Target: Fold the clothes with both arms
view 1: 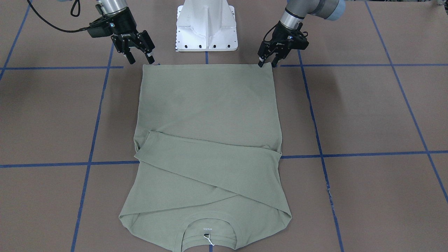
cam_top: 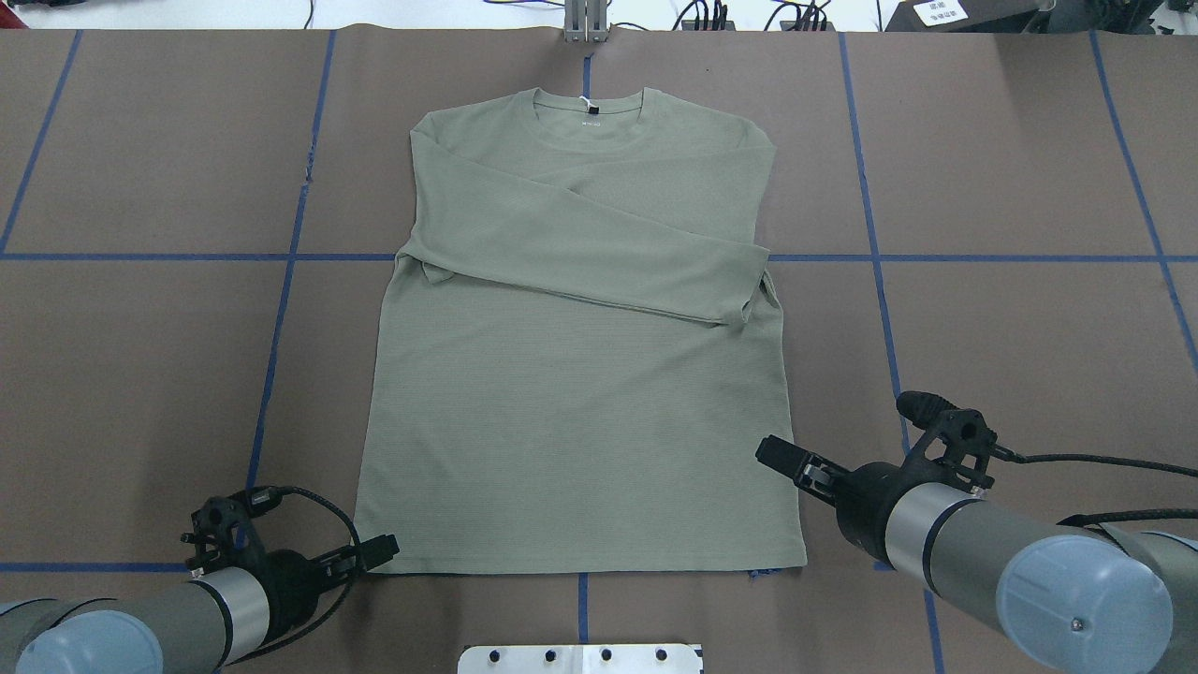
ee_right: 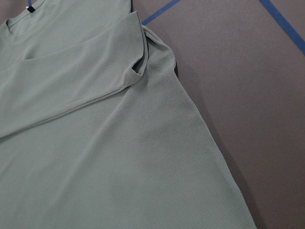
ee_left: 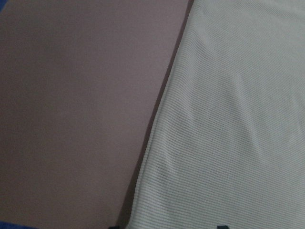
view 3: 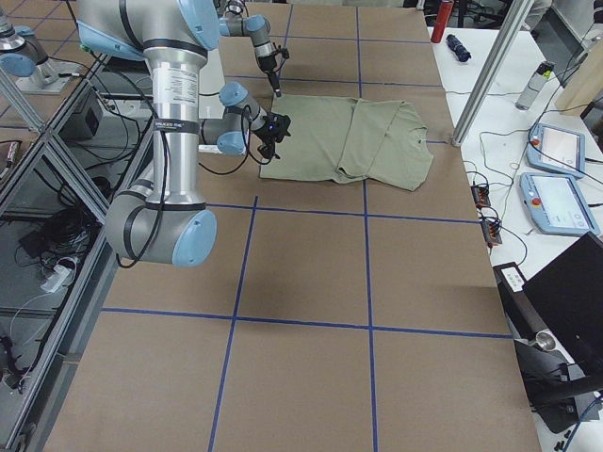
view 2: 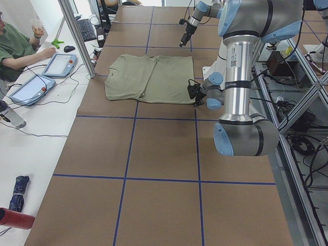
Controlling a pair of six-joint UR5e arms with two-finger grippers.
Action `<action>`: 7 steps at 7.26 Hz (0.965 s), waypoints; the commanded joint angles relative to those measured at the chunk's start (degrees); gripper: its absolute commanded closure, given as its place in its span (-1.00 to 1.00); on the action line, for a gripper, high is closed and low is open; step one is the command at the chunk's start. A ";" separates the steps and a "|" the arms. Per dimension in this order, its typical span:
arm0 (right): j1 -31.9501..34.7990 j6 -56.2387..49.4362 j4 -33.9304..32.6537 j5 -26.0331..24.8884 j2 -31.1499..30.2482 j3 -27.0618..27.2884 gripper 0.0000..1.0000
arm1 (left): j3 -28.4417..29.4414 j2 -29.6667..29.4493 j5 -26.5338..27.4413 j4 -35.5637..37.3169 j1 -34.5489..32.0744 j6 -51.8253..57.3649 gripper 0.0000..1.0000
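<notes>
Front-facing view: the shirt point(view 1: 210, 105) lies flat on the brown table point(view 1: 367, 112), hem toward the robot, collar toward you. Both sleeves are already crossed over the chest, the top one a slanted band. The body is smooth, a sage-green fine knit with a white tag string at the neck. The right gripper point(view 1: 141, 58) hangs just above one hem corner, fingers apart and holding nothing. The left gripper point(view 1: 267, 63) is down at the other corner, fingers apart on either side of it, not clamped that you can see. Overhead: the shirt point(cam_top: 580, 402) sits centred ahead of the base. The left gripper point(cam_top: 379, 546) is right at its hem corner, and the right gripper point(cam_top: 781, 454) is near the side edge on its side, raised. Left side view: the shirt point(view 2: 148, 77) lies close to the robot; the fingers can't be read here. Right side view: the shirt point(view 3: 349, 141) shows the same. Left wrist: the knit point(ee_left: 238, 119) ripples softly beside bare table. Right wrist: the shirt point(ee_right: 95, 157) shows a small pucker where the cuff point(ee_right: 136, 71) meets the side edge. Judged progress: the sleeves are done and the body fold, hem up to collar, is not yet begun. That puts it past halfway.
</notes>
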 commanded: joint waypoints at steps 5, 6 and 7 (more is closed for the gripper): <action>-0.86 0.00 0.00 -0.61 0.01 -1.04 -1.00 | -0.11 0.35 0.45 -0.17 0.89 0.02 1.00; -1.82 0.09 0.00 -1.57 0.28 -1.49 -0.99 | -0.46 0.61 0.36 -0.17 0.80 0.37 1.00; -2.79 1.39 -0.09 -1.84 0.36 -1.41 -0.93 | -1.07 0.79 0.27 -0.17 0.54 0.46 1.00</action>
